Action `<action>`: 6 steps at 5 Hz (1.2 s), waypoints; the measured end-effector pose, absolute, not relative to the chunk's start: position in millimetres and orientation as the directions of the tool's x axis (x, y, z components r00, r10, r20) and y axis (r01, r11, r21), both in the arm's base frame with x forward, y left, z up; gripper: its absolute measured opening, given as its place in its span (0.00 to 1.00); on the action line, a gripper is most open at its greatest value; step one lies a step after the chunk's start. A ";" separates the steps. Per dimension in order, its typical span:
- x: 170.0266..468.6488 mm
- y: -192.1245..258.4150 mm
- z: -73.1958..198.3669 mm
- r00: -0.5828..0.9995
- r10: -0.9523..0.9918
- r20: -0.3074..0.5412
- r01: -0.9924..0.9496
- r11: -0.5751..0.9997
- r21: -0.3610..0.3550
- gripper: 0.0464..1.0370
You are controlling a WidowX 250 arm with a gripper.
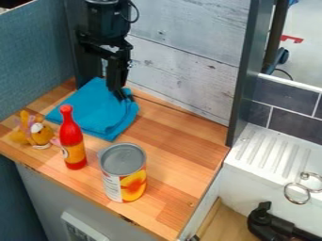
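Right, the tool (122, 96) is above the blue cloth (91, 109), opening and grip impossible to tell, beyond red bottle (72, 141) and can (123, 173).

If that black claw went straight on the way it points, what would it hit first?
Probably the folded blue cloth on the light-brown wooden counter. The black claw points down at it from well above; this slanted view hides the exact gap.

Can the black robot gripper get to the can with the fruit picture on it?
Probably yes. The gripper is well above the blue cloth, and just cloth and wooden counter lie between it and the can. The red bottle stands off to one side.
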State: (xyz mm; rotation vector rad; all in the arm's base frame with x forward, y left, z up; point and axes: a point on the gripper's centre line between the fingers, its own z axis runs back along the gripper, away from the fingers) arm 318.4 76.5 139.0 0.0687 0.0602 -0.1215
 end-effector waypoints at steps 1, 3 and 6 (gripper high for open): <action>315.9 75.5 128.0 0.988 -0.117 -0.097 0.122 0.991 0.054 0.96; 306.6 88.6 111.7 0.992 -0.104 -0.073 0.111 0.989 0.101 0.96; 287.6 123.5 106.0 0.992 -0.008 -0.129 0.008 1.000 0.001 0.96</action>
